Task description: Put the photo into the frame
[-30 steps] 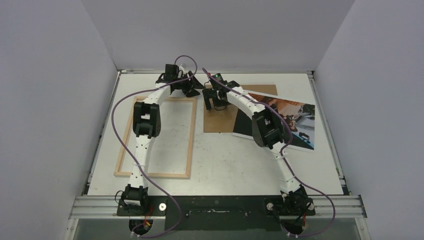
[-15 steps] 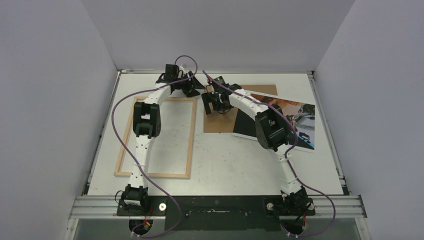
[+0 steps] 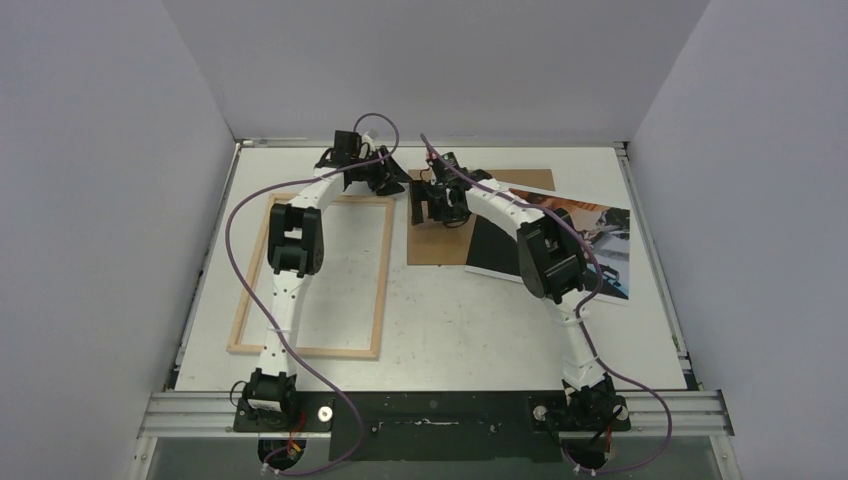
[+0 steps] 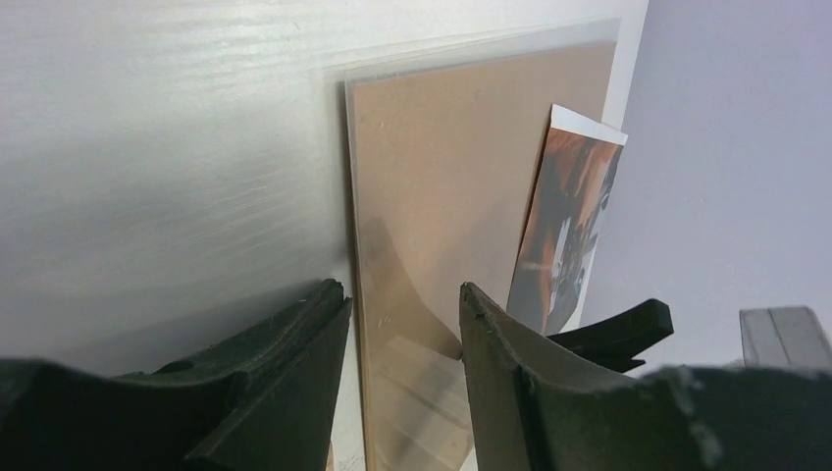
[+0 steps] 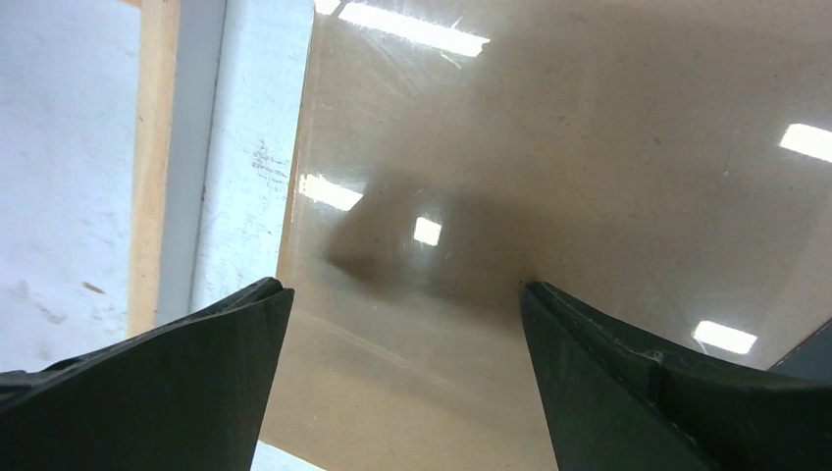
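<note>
Top external: photo (image 3: 592, 238) lies flat on the right of the counter (image 3: 450, 320), skewed, overlapping the right edge of the brown board (image 3: 435, 245). Frame (image 3: 383, 280) lies wood side up at left, well apart from it. Right tool (image 3: 434, 205) over the board's far-left part, jaws wide apart. Left tool (image 3: 388, 181) by the frame's far-right corner, jaws apart. Clear sheet (image 4: 481, 49) covers the board.

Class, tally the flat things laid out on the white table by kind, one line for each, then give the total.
pale bare-wood rectangular picture frame: 1
plain brown backing board: 1
clear transparent sheet, lying over the board: 1
dark rectangular paper photo print: 1
Total: 4
</note>
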`<state>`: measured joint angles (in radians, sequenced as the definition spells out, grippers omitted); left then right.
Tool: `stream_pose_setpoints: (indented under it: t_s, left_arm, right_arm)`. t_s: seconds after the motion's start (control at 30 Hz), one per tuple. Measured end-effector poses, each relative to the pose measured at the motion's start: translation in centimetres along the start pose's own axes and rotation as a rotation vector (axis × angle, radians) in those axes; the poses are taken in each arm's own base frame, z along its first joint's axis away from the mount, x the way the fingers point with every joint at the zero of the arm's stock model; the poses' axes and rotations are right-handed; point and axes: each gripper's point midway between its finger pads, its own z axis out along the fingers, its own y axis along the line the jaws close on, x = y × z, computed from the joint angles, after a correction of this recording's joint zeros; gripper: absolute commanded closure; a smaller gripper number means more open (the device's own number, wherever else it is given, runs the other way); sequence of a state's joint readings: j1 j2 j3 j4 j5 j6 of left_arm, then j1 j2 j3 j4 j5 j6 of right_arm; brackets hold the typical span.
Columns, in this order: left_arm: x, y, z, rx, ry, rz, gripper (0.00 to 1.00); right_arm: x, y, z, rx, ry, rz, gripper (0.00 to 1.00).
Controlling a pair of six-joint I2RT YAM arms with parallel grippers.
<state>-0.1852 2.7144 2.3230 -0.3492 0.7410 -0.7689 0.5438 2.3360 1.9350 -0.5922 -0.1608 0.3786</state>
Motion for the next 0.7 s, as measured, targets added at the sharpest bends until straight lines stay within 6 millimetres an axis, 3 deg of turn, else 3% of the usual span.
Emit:
stream_pose_setpoints:
  t_s: [0.37,0.7]
  left_arm:
    - [1.01,-0.68,0.82,0.001,0.017,0.009,0.54]
    - [0.93,-0.23,0.89,0.002,0.011,-0.034,0.74]
  right_arm:
    - [-0.72,0.07,-0.32,-0.100,0.001,0.189,0.12]
    - [-0.85,-0.05,-0.35,-0.114,-0.009,0.228,0.14]
